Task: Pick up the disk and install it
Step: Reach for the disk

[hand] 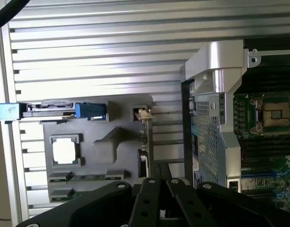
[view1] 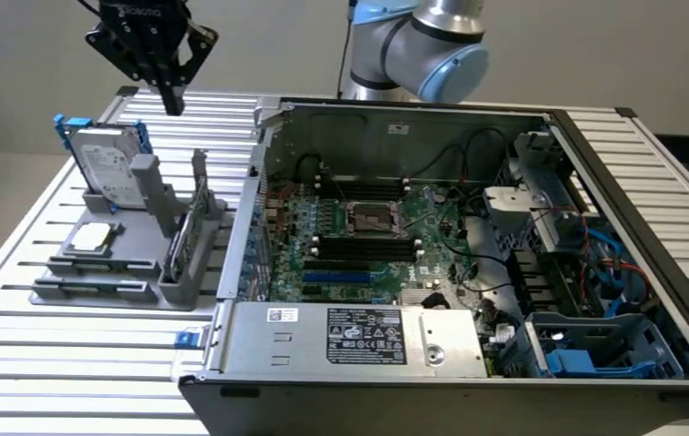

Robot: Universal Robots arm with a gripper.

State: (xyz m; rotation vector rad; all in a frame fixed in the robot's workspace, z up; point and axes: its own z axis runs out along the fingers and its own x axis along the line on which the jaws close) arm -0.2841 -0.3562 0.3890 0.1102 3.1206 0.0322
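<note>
The clenched, empty pincer [view1: 173, 95] is hovering; below it the disk [view1: 111, 165], a flat silver-grey metal slab with a white label and a blue plastic frame, is standing upright in a matte grey holder [view1: 102, 292].

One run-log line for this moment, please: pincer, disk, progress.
pincer: shut, empty, above disk, apart | disk: upright in grey holder, exterior view's left of open computer case | install: not done
</note>
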